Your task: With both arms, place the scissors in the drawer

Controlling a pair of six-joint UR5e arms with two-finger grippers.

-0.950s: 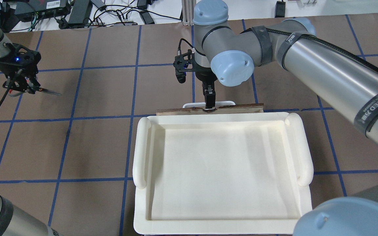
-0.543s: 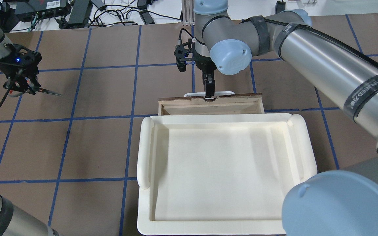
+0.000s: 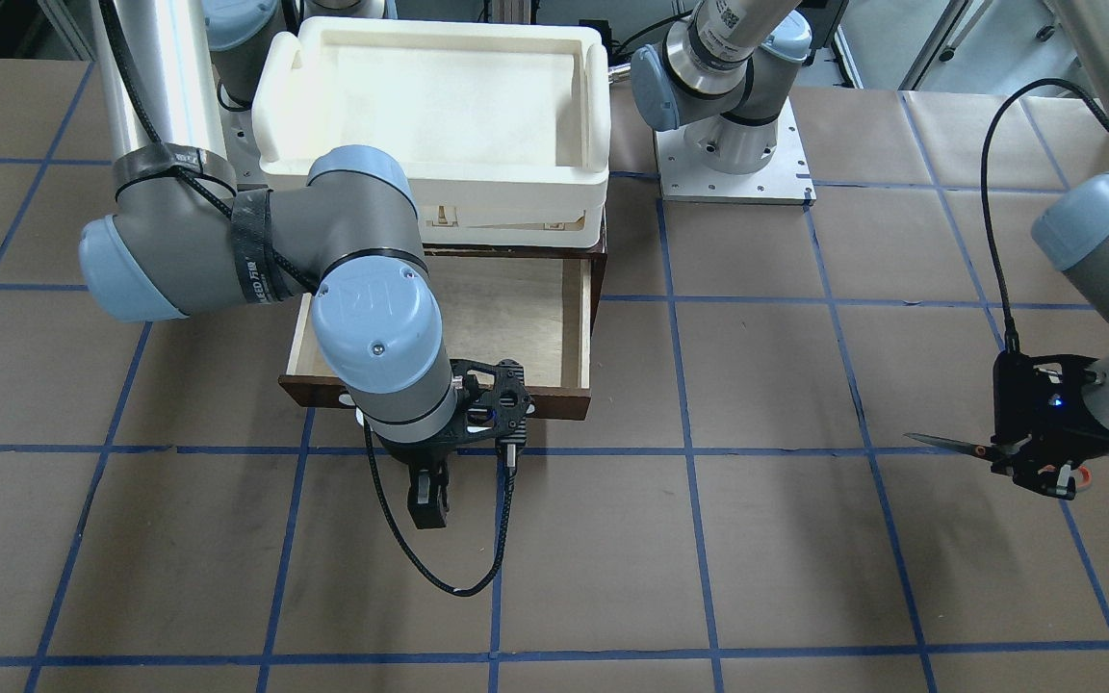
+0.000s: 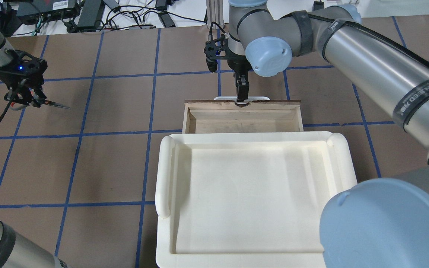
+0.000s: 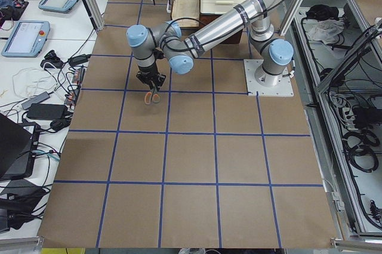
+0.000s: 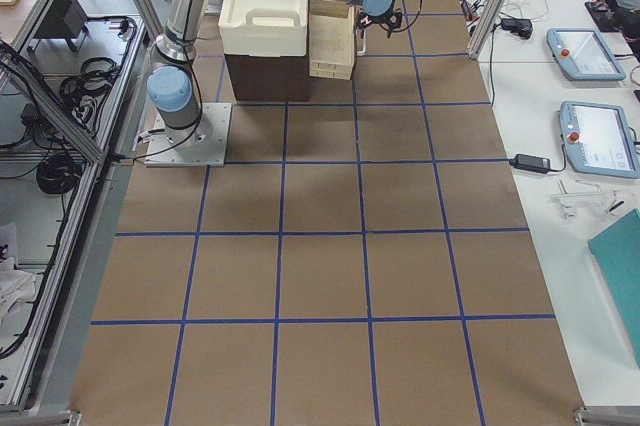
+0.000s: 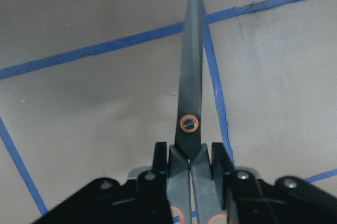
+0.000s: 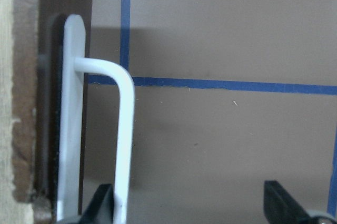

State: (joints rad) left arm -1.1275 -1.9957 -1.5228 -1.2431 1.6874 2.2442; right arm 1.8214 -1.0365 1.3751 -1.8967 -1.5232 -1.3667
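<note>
My left gripper (image 4: 28, 97) is shut on the grey handles of the scissors (image 4: 56, 105) and holds them over the table at the far left, blades pointing towards the middle. The left wrist view shows the shut blades (image 7: 190, 87) sticking out ahead of it. The dark-brown drawer (image 4: 274, 103) stands part open under the tray and its pale interior (image 3: 516, 318) is bare. My right gripper (image 4: 241, 97) is at the drawer's white bar handle (image 8: 124, 145). Its jaws stand wide apart, with the bar against one finger (image 8: 102, 203).
A cream-white plastic tray (image 4: 163, 175) sits on the cabinet above the drawer and covers its back part. My right arm (image 4: 367, 63) reaches over the tray's right side. Brown table with blue tape lines lies between the scissors and the drawer.
The drawer has slid farther out from under the tray as my right gripper moved away from the robot with the handle. My left gripper and the scissors have stayed still.
</note>
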